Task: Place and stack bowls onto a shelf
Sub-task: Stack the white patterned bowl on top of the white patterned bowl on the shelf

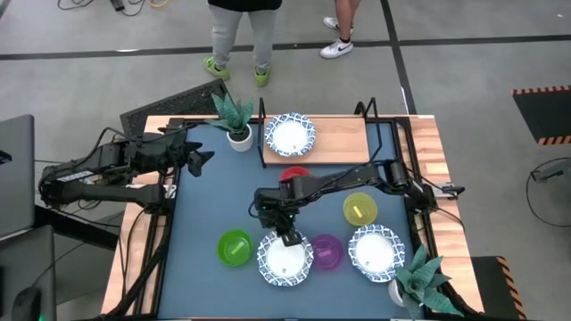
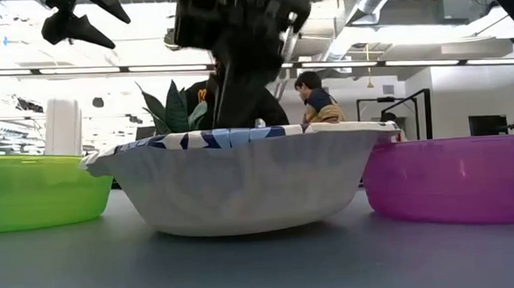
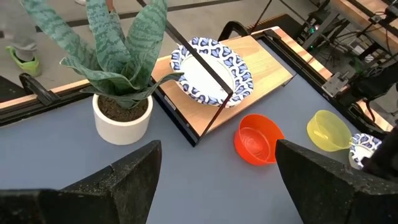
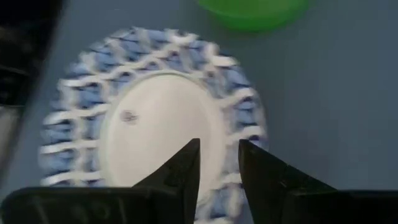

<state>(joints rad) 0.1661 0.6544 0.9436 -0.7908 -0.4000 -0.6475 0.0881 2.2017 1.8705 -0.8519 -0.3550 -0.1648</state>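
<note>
Bowls are scattered across the blue-grey tabletop (image 1: pixel 201 214), and the right gripper (image 1: pixel 289 237) is down over one of them: a wide white bowl with a blue patterned rim (image 1: pixel 285 259) at the near edge. In the right wrist view its two dark fingers (image 4: pixel 186 165) stand close together, only a narrow gap between them, poised just above the bowl's rim on the side toward the red bowl (image 1: pixel 326 252); whether they touch the rim cannot be told.

Crowding those fingers: the green bowl (image 1: pixel 235 248) sits just beyond the patterned bowl on one side, the purple bowl just beside it on the other, and past the purple one a second patterned bowl (image 1: pixel 375 251) with a potted plant (image 1: pixel 419 280) at the table corner. Behind the fingers, under the right arm, the red bowl (image 1: pixel 294 175) peeks out, and the yellow bowl (image 1: pixel 359 209) lies beside the arm.

The shelf (image 1: pixel 339 140), a light wooden board in a black frame, lies at the far edge with one patterned bowl on it (image 1: pixel 290 135). A second potted plant in a white pot (image 1: pixel 235 119) stands just beside the shelf's end.

The left gripper (image 1: pixel 198 159) hangs above the table well apart from the bowls, fingers (image 3: pixel 127 180) spread wide, the plant and shelf ahead of them.

Beyond the table, a person's legs (image 1: pixel 236 40) are in view.
</note>
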